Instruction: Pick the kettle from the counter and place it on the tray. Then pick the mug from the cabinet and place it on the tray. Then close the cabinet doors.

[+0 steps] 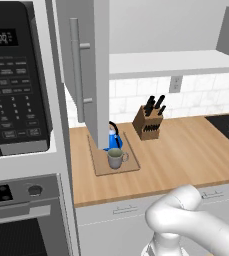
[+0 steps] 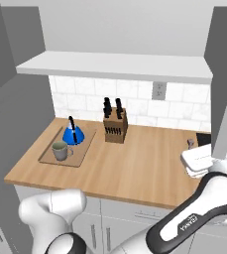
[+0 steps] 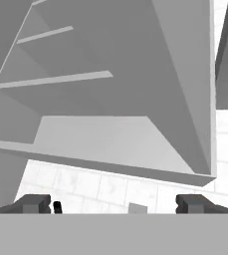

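**Kettle and mug on the tray, cabinet doors open**

The blue kettle [image 2: 73, 133] sits at the tray's [image 2: 47, 158] far end, the grey-green mug [image 2: 60, 151] just in front of it, both left of centre in the right base view. Bare worktop [image 2: 135, 163] stretches right, past the knife block [image 2: 115, 125]. One cabinet door [image 1: 88, 65] hangs open at upper centre of the left base view, its edge over the tray. The hand [image 3: 113, 205] looks into the cabinet [image 3: 110, 134], fingers spread wide, holding nothing.
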Motion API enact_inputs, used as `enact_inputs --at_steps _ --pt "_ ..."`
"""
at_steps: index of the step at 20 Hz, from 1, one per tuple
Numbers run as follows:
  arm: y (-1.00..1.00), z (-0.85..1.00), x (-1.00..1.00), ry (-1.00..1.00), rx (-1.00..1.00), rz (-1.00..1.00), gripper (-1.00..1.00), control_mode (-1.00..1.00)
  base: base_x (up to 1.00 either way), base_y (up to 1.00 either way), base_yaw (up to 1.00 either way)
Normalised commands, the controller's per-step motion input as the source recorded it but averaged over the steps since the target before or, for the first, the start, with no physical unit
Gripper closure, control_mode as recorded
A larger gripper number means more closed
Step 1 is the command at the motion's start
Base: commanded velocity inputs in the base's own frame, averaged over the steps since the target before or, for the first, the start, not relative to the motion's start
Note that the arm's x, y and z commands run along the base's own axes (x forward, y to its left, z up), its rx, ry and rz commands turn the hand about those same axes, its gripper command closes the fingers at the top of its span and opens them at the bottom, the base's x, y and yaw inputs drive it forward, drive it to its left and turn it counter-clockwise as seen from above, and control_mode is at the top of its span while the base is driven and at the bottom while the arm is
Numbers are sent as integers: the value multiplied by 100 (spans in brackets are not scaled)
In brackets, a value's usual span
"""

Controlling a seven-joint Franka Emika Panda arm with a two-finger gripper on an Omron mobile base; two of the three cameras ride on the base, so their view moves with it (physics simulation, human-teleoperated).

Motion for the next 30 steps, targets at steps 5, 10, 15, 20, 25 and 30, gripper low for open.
enact_inputs --at_steps 5,10,15,20,25,30 --pt "-12 0 2 0 -12 2 -100 -100 0 0 0" --pt "-37 1 0 0 -5 1 -100 -100 0 0 0" --pt "-12 16 0 -1 -3 2 -100 -100 0 0 0" --pt "0 22 0 -1 -11 3 -100 -100 0 0 0" --pt "6 16 0 -4 -14 10 -100 -100 0 0 0" --pt "33 5 0 -2 -20 14 -100 -100 0 0 0"
